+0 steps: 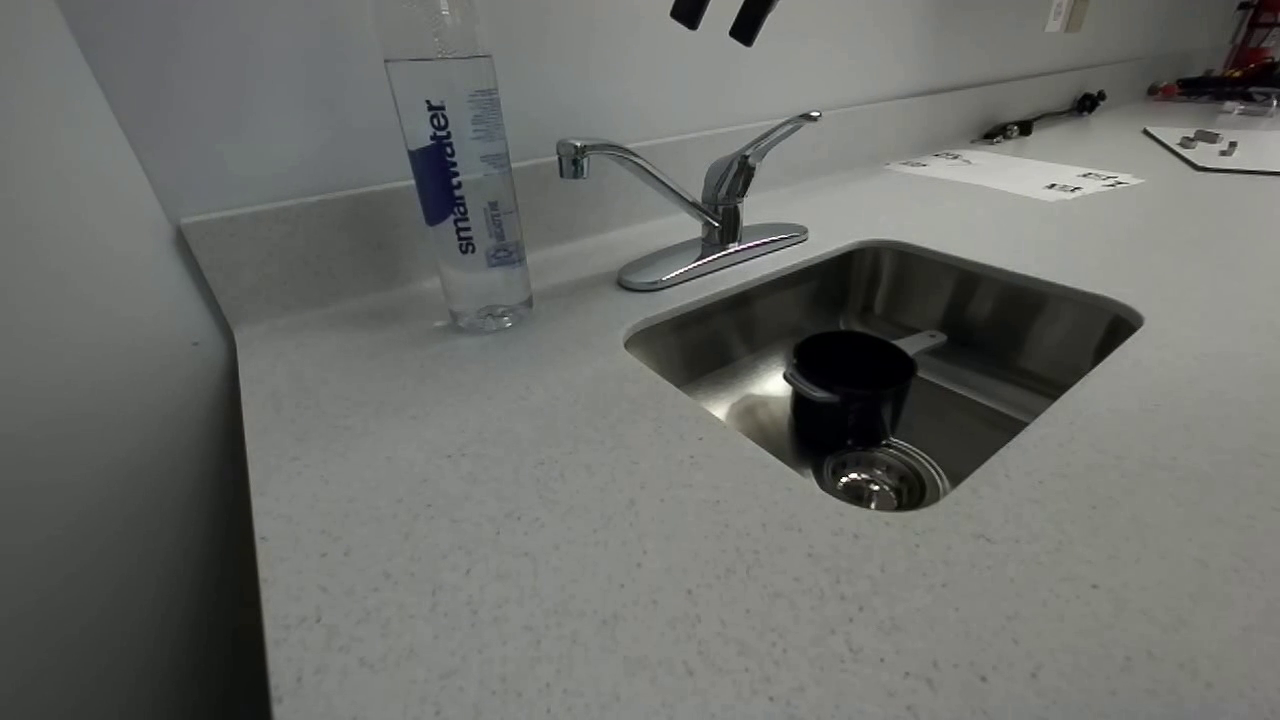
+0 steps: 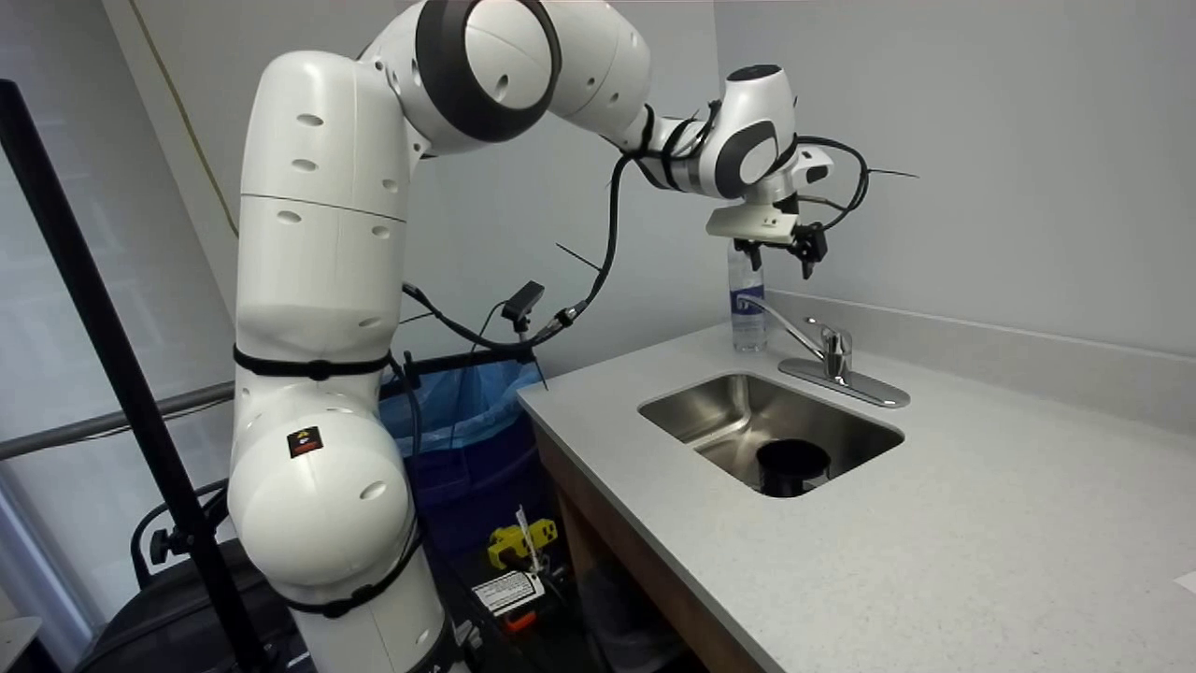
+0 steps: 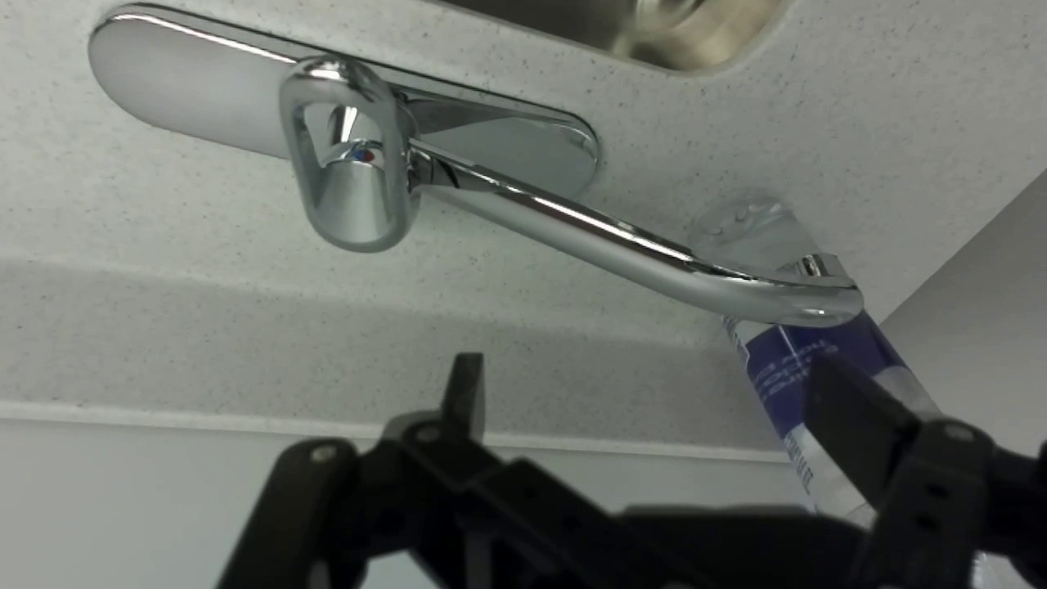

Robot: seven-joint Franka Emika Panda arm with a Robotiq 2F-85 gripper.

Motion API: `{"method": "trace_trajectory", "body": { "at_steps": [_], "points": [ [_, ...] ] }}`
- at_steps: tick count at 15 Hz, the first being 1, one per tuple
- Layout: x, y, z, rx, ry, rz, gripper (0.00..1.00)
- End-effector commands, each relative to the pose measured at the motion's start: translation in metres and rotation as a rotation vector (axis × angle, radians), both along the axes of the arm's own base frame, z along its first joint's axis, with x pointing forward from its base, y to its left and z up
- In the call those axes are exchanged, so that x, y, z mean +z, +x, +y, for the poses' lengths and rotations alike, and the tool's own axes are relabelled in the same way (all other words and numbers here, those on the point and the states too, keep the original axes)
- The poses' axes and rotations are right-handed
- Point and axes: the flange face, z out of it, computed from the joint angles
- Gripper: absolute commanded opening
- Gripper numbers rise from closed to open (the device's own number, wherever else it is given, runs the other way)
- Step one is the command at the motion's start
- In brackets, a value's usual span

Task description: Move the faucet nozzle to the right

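The faucet nozzle, a slim chrome spout, points toward the water bottle in both exterior views [image 1: 655, 178] [image 2: 787, 325]. In the wrist view the nozzle [image 3: 605, 244] runs from the faucet body down to the right, its tip in front of the bottle. The lever handle [image 1: 785, 132] angles up on the opposite side; it also shows in the wrist view [image 3: 360, 237]. My gripper [image 3: 646, 368] is open and empty, its fingers wide apart. In both exterior views the gripper [image 1: 718, 25] [image 2: 781, 269] hangs above the faucet, apart from the nozzle.
A clear water bottle [image 1: 470, 200] [image 2: 747, 329] [image 3: 806, 368] stands upright near the nozzle tip. The steel sink [image 1: 1000, 300] [image 2: 696, 411] in front of the faucet holds a dark pot [image 1: 850, 400] [image 2: 792, 467]. A low backsplash [image 1: 330, 250] runs behind, against the wall.
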Motion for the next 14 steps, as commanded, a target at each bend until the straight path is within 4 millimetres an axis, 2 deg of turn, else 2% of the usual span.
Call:
{"method": "trace_trajectory", "body": {
  "at_steps": [1, 9, 14],
  "points": [
    [0.001, 0.0, 0.001, -0.001, -0.001, 0.0, 1.0],
    [-0.001, 0.011, 0.003, -0.008, 0.011, -0.012, 1.0],
    [-0.015, 0.025, 0.016, 0.001, 0.023, -0.003, 1.0]
  ]
}}
